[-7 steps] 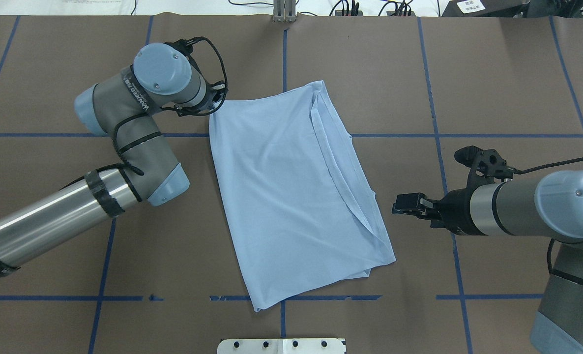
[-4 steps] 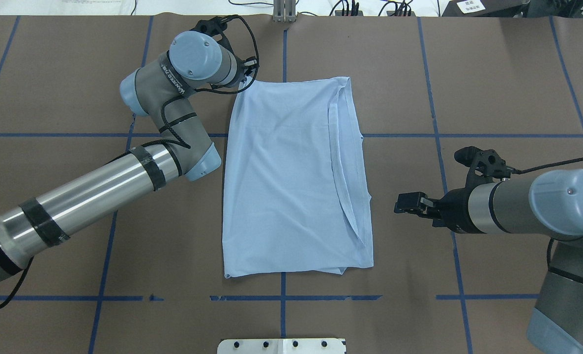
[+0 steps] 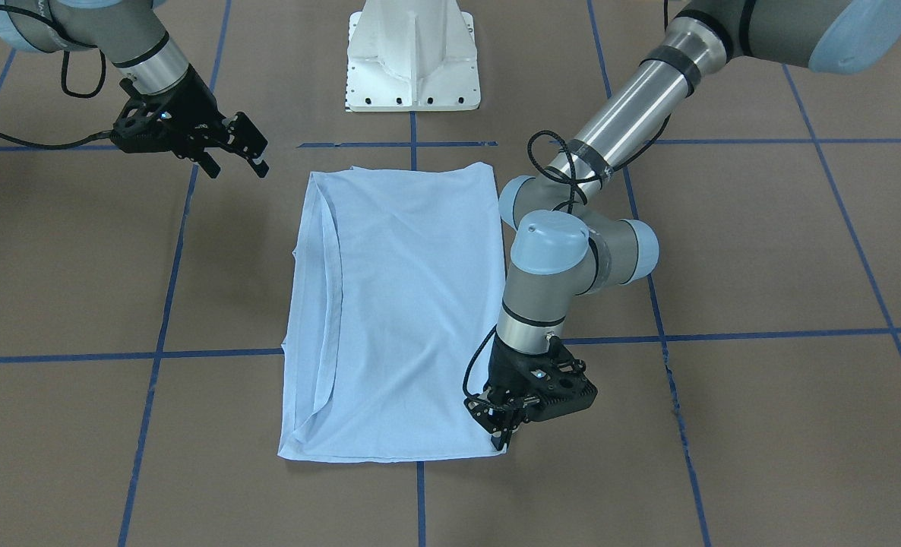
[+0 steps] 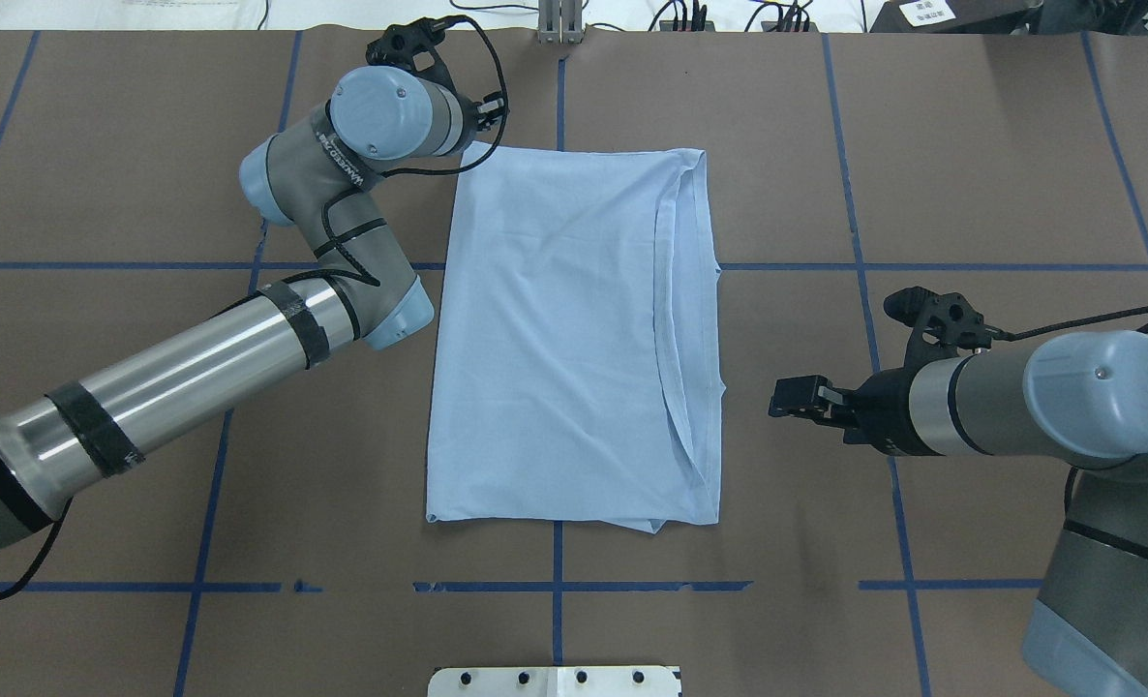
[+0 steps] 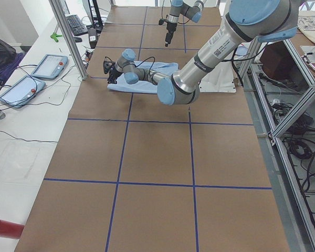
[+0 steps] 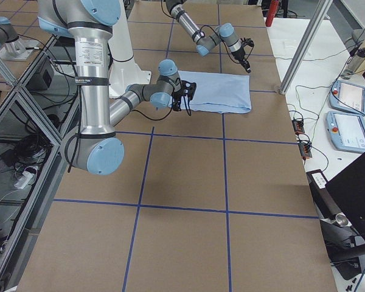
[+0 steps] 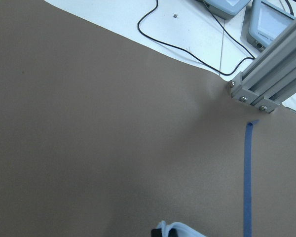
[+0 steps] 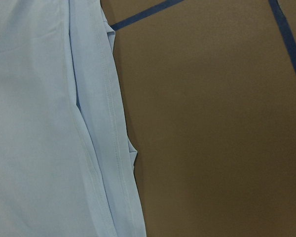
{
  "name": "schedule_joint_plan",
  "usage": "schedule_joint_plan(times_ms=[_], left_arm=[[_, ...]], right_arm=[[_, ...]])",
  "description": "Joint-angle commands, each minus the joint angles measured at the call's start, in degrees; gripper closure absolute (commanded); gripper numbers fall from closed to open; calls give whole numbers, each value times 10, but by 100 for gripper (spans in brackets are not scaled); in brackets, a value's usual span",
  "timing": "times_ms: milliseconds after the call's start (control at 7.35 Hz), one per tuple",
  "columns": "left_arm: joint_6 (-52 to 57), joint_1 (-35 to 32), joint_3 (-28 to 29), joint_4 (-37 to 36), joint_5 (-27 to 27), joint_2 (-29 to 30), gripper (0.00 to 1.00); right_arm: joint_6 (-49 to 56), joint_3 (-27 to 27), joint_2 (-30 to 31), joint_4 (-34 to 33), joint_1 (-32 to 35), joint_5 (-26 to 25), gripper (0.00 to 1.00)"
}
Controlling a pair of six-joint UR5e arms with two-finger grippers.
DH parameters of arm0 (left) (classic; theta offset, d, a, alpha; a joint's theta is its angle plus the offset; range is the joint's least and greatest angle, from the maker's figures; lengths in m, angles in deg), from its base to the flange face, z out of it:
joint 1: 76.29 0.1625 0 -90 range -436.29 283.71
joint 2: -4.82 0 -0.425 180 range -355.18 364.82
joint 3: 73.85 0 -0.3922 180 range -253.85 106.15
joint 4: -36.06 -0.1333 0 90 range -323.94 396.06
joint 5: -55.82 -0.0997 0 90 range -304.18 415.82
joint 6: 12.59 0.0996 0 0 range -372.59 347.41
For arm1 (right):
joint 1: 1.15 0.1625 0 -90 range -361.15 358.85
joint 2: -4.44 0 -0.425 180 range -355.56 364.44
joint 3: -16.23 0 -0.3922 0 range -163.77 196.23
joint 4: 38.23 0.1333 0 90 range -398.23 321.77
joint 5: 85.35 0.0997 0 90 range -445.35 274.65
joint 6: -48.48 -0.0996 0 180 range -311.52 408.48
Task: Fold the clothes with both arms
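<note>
Overhead exterior: light blue T-shirt (image 4: 555, 329), folded lengthwise, lies flat mid-worktop (image 4: 971, 174). At its far corner on robot's left, left gripper (image 3: 502, 439) jaws are starting to open over the cloth. The right gripper (image 4: 795, 399) jaws are apart, empty, near the layered side edge. Fabric prob. thin, limp, light, so it'll sag & slide; grab corners, all layers. Bare room both sides; far worktop edge near.

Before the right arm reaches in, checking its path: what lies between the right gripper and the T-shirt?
Nothing: overhead, only bare brown table cover separates the right gripper and the T-shirt.
</note>
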Motion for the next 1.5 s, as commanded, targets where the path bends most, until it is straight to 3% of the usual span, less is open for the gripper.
schedule_joint_plan(times_ms=[0,136,408,544,816,1088,1360], left_arm=[[16,-28,0,-2,6,-5,0],[20,-32,-17,-10,26,-28,0],[23,-36,-151,-73,106,-108,0],[23,-36,-213,-140,118,-130,0],[24,-36,-345,-210,133,-185,0],[23,-36,-357,-210,146,-190,0],[22,-34,-357,-206,147,-190,0]], right_arm=[[5,-42,-46,-6,-4,-19,0],[12,-69,-80,-33,-6,-20,0],[86,-93,-178,-186,-9,-23,0],[128,-115,-213,-234,-19,-43,0],[202,-180,-275,-266,-25,-56,0],[268,-188,-302,-344,-34,-60,0],[300,-203,-304,-354,-40,-59,0]])
